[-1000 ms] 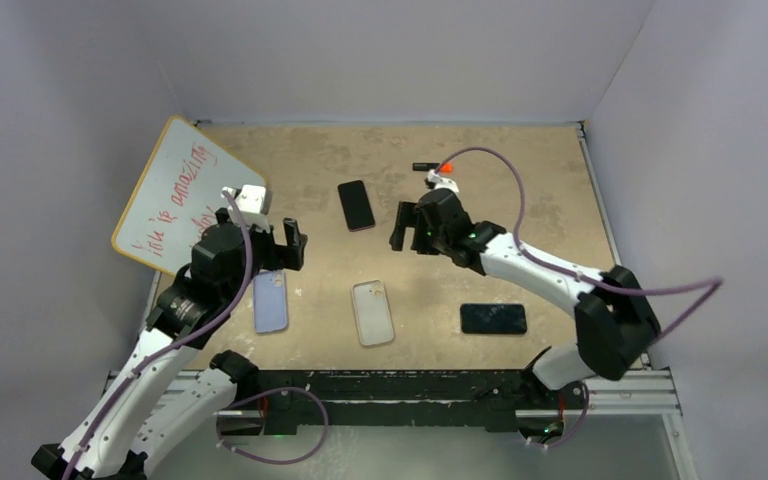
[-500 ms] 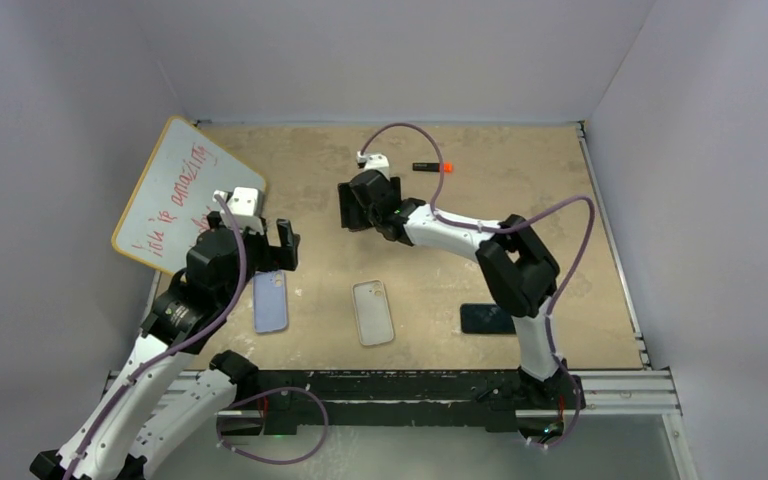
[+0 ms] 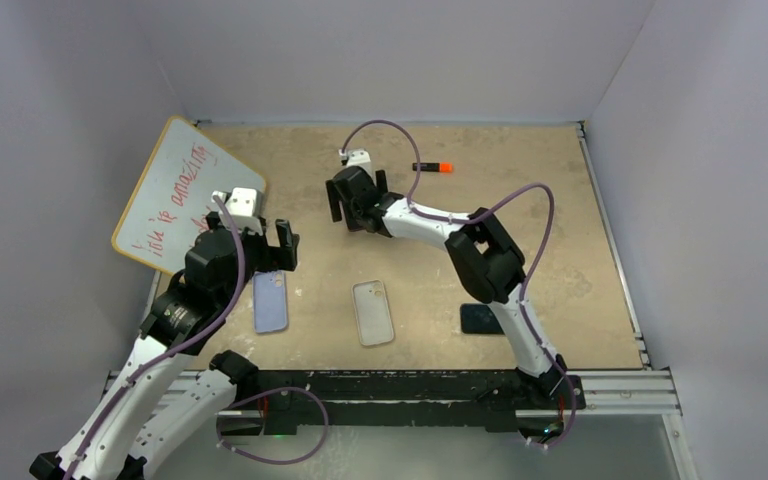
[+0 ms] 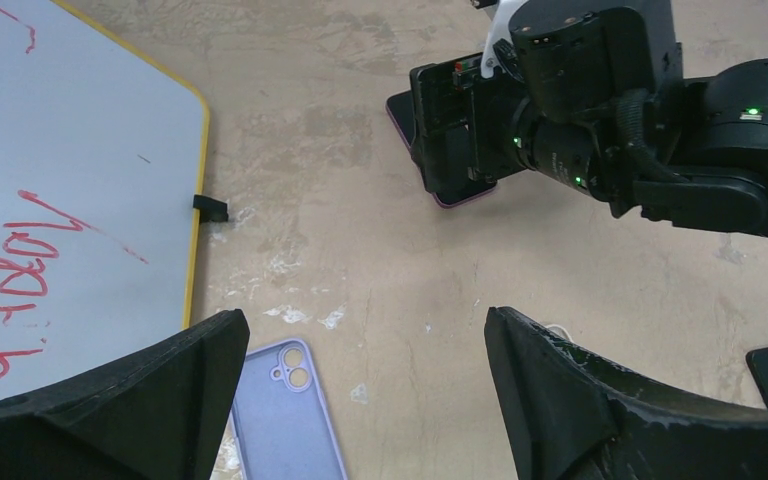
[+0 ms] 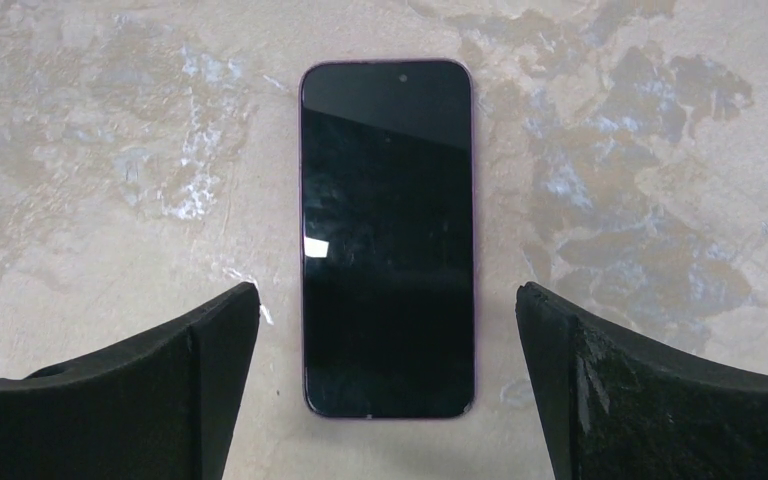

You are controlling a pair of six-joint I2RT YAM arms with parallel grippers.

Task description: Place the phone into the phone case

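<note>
Listing the purple-rimmed black glass phone [image 5: 387, 240]: flat, screen up, well beyond the translucent clear phone case [image 3: 372, 312], toward the far wall. We judge it rigid, slick, fairly heavy and breakable, best pinched across its long edges at mid-length. The right gripper [image 5: 388, 330] hangs stretched out over it, pointing down, jaws spread wide and holding nothing.

This is a robotics lab test cell: a white left arm [image 3: 145, 355] and right arm [image 3: 425, 220], trailing purple cables, are bolted to an aluminium rail [image 3: 620, 387] at the edge of a worn tan surface [image 3: 560, 200] boxed in by plain pale walls [image 3: 410, 50], a red-scrawled whiteboard [image 3: 165, 190] alongside.
</note>
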